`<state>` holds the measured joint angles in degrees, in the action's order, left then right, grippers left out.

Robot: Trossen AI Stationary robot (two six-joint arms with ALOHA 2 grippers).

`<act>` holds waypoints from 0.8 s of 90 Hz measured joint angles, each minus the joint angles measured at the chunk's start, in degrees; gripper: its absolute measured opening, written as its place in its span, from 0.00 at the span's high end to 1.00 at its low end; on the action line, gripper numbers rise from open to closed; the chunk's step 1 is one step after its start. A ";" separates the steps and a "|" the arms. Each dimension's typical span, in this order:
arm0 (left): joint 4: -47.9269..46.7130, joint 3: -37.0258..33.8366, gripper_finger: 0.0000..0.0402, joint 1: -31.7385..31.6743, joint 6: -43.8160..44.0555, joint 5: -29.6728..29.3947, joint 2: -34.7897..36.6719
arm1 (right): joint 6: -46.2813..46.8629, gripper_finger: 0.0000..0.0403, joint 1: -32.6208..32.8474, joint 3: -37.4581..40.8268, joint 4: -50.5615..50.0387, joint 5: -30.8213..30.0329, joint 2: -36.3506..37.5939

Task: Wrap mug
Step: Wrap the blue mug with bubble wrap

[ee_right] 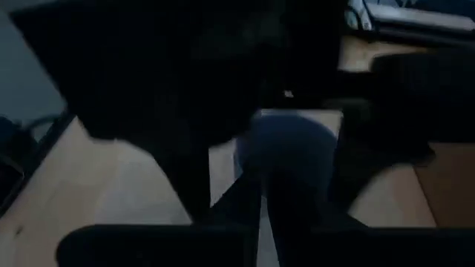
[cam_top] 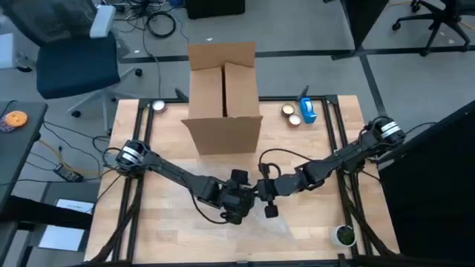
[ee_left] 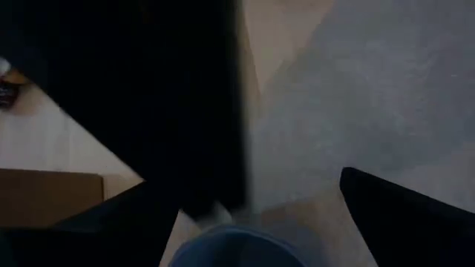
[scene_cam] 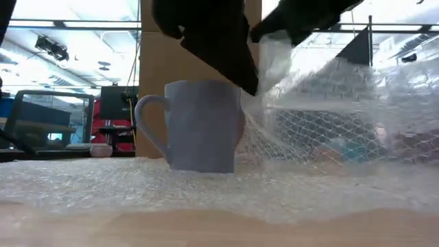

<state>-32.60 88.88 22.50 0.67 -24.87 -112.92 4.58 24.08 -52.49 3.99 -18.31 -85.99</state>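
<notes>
mug (scene_cam: 199,127) upright on bubble wrap (scene_cam: 206,185), table centre, near side | left gripper (cam_top: 236,202) just above mug, fingers spread | right gripper (cam_top: 269,194) beside it, clenched on wrap edge | cardboard box (cam_top: 223,96) far side

We reach both arms in toward the table's middle, near its front edge, until the wrists nearly meet. Our left arm runs from its base at the left side diagonally forward and inward, ending in the left gripper (cam_top: 236,210), which points down at the table. In the left wrist view its two dark fingers (ee_left: 404,215) stand well apart. Our right arm stretches from its base at the right side, elbow slightly raised, to the right gripper (cam_top: 269,202), just beside the left one. In the low view both grippers hang down from above, close together; the right fingers' spacing cannot be made out.
</notes>
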 joint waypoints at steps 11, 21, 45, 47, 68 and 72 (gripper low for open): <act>0.07 -0.02 0.13 0.00 1.01 -0.01 -0.02 | 4.22 1.00 0.24 -0.02 -8.53 0.15 4.53; 0.07 -0.02 0.13 0.00 1.26 -0.03 0.02 | 8.95 1.00 0.40 -0.02 -15.35 1.16 7.46; 0.09 -0.02 0.13 0.00 1.20 -0.36 0.02 | 12.30 0.94 2.24 -0.02 -15.74 7.72 1.78; 0.09 -0.02 0.13 0.00 1.18 -0.48 0.02 | 12.42 0.93 2.29 -0.02 -15.39 7.71 0.77; -2.50 1.18 0.13 0.00 0.70 -0.62 0.02 | 13.63 0.88 1.58 0.02 -5.28 7.65 -9.33; -4.44 2.88 0.13 0.00 -0.54 -0.62 0.02 | 13.80 0.88 1.19 0.02 -2.48 7.60 -10.24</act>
<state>-37.04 91.76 22.50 0.12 -25.50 -112.90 18.38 25.27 -52.47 1.51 -10.70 -96.23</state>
